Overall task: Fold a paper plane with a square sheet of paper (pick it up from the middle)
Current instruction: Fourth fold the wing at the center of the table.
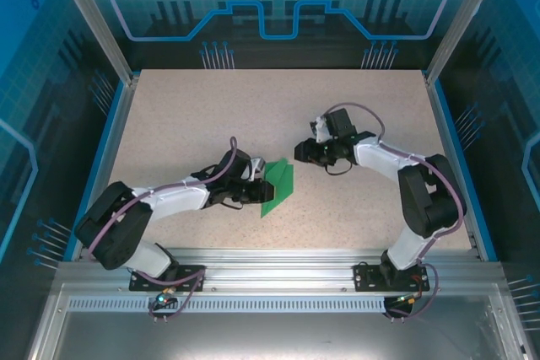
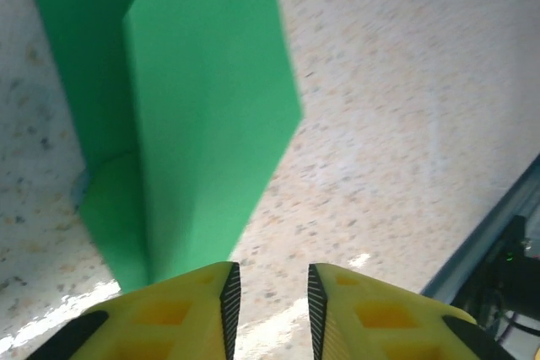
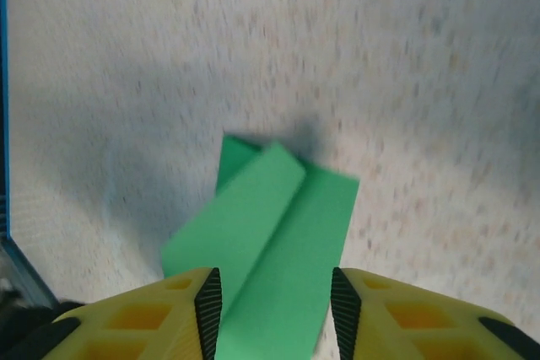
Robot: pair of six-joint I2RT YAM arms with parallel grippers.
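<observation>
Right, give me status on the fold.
Left gripper open, green paper just ahead, not between the jaws. Right gripper open, the paper just beyond and below the jaws. Paper part-folded, on the table. Nothing in the way.

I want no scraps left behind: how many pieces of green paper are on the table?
1: the folded green paper lies on the table between left arm and right arm, beside the left tool. They could hide a scrap.

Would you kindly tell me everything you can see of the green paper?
The green paper is thin, matte and bright, folded into a narrow angular strip with overlapping flaps and sharp creases. It lies on the speckled table near the middle, just beyond the open left gripper; contact there is unclear.
</observation>
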